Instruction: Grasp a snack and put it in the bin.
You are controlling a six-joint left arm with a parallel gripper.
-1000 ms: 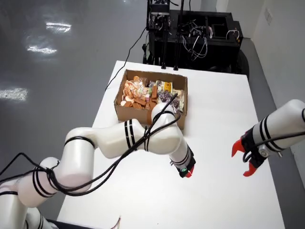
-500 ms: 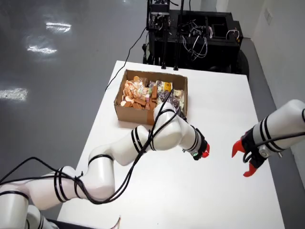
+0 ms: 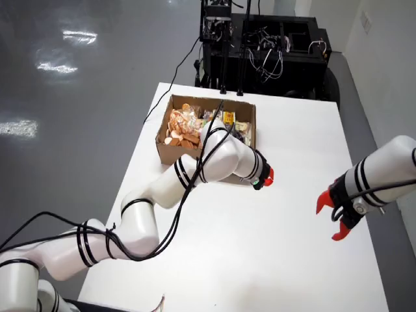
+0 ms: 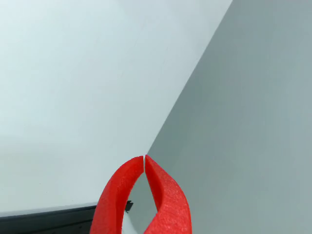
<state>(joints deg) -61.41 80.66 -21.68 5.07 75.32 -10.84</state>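
The tool (image 4: pixel 144 161), curved red fingertips pressed together and empty, hangs over bare white tabletop (image 3: pixel 305 195) just right of the cardboard box (image 3: pixel 170 151). Snacks (image 3: pixel 184 127), crinkly glossy packets, fill that box. It should open the fingers before descending onto a single packet.

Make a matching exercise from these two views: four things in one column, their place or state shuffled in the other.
Things
1. cardboard box
2. working gripper
3. second arm's gripper
4. black rack

Places or states
A. fingers apart, at the right edge of the table in the overhead view
B. holds snacks
C. stands beyond the table's far edge
D. shut and empty, just right of the box

Pairs: 1-B, 2-D, 3-A, 4-C
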